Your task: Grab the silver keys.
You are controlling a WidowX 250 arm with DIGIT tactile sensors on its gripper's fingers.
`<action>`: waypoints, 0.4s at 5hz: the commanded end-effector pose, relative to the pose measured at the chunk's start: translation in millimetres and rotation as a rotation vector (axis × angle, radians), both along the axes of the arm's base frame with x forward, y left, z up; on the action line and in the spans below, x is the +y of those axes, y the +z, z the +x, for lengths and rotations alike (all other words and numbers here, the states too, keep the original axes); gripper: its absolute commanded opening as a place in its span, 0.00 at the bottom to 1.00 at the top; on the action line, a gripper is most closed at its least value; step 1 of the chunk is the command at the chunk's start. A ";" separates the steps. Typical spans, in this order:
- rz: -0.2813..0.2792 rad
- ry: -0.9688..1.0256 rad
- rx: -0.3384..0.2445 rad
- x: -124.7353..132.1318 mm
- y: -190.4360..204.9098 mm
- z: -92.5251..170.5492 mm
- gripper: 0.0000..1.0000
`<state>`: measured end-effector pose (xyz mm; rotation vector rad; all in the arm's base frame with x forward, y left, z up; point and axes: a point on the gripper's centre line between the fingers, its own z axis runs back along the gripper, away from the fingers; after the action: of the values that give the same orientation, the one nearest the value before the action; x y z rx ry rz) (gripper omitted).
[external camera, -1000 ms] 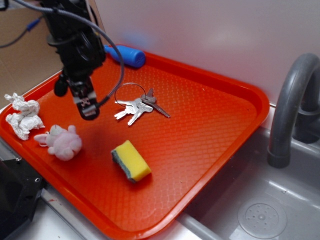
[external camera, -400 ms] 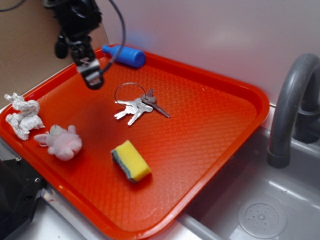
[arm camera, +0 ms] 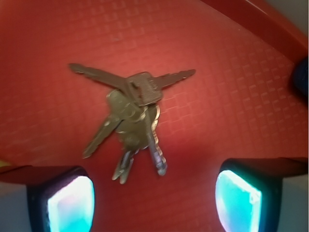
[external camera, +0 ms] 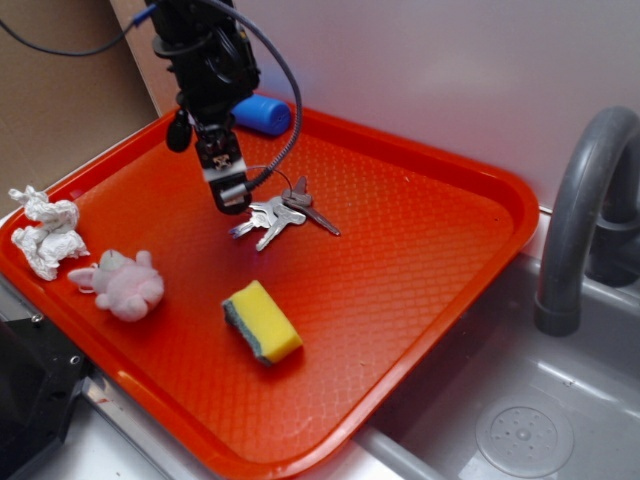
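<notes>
The silver keys (external camera: 275, 214) lie fanned out on the orange tray (external camera: 420, 250), their wire ring partly behind my arm. In the wrist view the silver keys (arm camera: 131, 113) rest flat just ahead of my fingers. My gripper (external camera: 230, 197) hangs above the tray right at the left side of the bunch. My gripper (arm camera: 153, 200) is open: the two glowing pads (arm camera: 71, 203) stand wide apart with only bare tray between them, and nothing is held.
On the tray also lie a yellow sponge (external camera: 262, 322), a pink plush toy (external camera: 125, 283), a crumpled white paper wad (external camera: 45, 235) at the left rim and a blue cylinder (external camera: 260, 113) at the back. A grey faucet (external camera: 585, 200) and sink are to the right.
My gripper rose from low over the tray's left part, then swung right and came down beside the keys. The keys and other objects stayed put.
</notes>
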<state>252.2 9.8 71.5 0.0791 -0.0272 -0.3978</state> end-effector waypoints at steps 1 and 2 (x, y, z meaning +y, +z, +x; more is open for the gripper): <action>-0.021 -0.011 -0.048 -1.1 -13.4 33.5 0.00; -0.029 -0.006 -0.044 0.3 -21.0 42.2 0.00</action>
<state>284.2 8.4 38.9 0.0492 -0.0264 -0.4153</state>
